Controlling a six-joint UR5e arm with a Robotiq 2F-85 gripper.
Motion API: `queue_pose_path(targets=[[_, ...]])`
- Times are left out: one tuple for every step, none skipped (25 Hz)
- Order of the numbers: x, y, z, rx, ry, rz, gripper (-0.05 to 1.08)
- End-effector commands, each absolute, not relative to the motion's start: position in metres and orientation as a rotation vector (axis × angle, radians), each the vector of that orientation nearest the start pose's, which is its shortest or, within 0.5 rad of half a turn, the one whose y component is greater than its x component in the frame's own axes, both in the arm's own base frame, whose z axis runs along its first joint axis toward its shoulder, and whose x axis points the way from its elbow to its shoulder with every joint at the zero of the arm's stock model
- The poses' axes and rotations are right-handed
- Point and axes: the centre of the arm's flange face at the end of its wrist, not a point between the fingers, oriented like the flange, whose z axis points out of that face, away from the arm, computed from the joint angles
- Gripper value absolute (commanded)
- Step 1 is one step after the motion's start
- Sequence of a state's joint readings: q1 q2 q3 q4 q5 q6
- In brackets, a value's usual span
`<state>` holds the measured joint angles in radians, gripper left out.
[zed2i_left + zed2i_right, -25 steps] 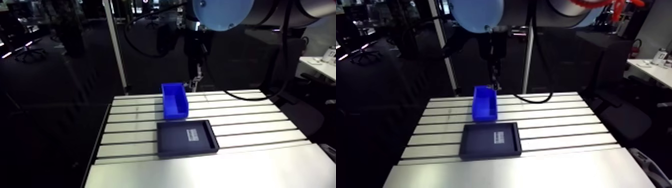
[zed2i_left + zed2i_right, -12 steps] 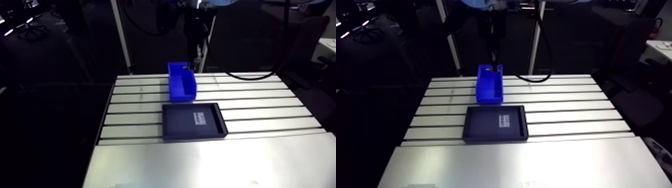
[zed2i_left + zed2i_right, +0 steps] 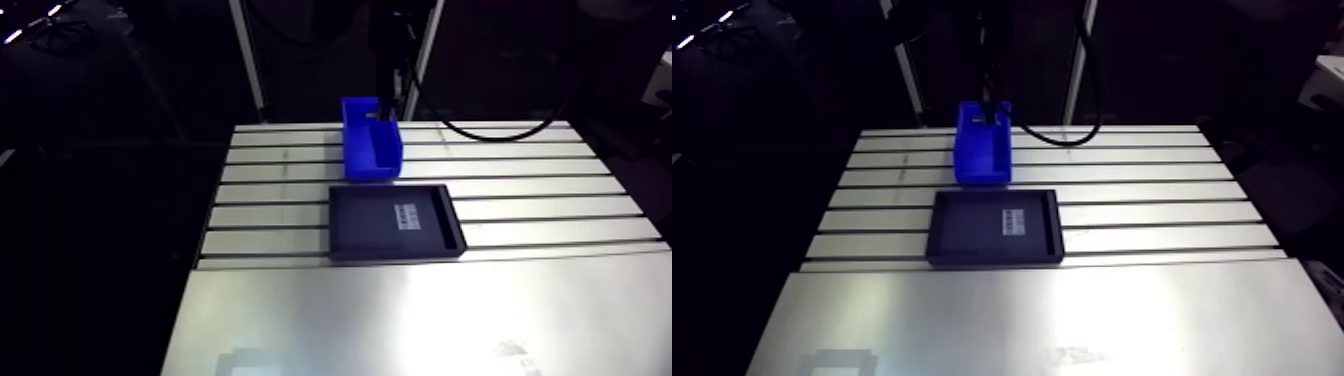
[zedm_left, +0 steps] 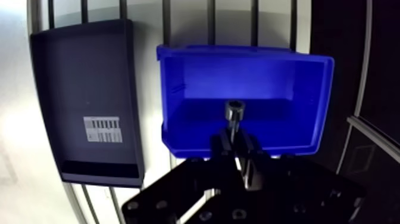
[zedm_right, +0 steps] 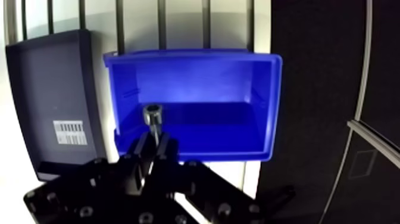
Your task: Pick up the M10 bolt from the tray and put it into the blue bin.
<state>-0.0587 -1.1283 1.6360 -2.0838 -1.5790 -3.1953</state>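
In the wrist view my gripper [image 4: 233, 145] is shut on the M10 bolt [image 4: 233, 114], a steel socket-head bolt sticking out past the fingertips. It hangs directly over the inside of the blue bin [image 4: 280, 83], which lies open below. In the arm view the blue bin [image 3: 367, 150] stands at the far edge of the table and my wrist comes down just behind it. The dark tray [image 3: 393, 223] lies in front of the bin, bare apart from a white label [image 3: 411, 214].
The slotted aluminium table [image 3: 540, 200] stretches to both sides of the bin and tray. A smooth metal plate [image 3: 420, 320] covers its near part. An upright post [image 3: 250, 65] stands at the table's far edge, left of the bin.
The arm camera has tilted down and forward, so the whole picture has shifted. My gripper with the bolt has come lower, closer over the blue bin. Bin and tray stay put.
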Motion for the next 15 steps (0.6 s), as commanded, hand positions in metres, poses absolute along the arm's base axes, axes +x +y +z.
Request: queue_pose_path(targets=[[-0.64,-0.095,0.24,-2.178,2.24,-0.01,1.0],[-0.64,-0.095,0.238,-2.176,2.238,-0.012,1.0],[-0.642,-0.095,0.231,-2.174,2.239,-0.017,1.0],[-0.643,-0.096,0.229,-2.174,2.243,-0.011,1.0],[-0.644,-0.096,0.226,-2.177,2.242,-0.008,1.0],[-0.645,-0.096,0.221,-2.177,2.242,-0.01,1.0],[-0.646,-0.096,0.22,-2.177,2.242,-0.01,1.0],[-0.646,-0.096,0.219,-2.177,2.242,-0.01,1.0],[-0.646,-0.096,0.215,-2.172,2.24,-0.017,1.0],[-0.647,-0.096,0.213,-2.17,2.239,-0.02,1.0],[-0.647,-0.096,0.21,-2.167,2.238,-0.025,1.0],[-0.647,-0.096,0.207,-2.163,2.238,-0.031,1.0],[-0.648,-0.096,0.204,-2.161,2.236,-0.034,1.0],[-0.648,-0.096,0.201,-2.159,2.234,-0.039,1.0],[-0.648,-0.096,0.198,-2.153,2.234,-0.043,1.0]])
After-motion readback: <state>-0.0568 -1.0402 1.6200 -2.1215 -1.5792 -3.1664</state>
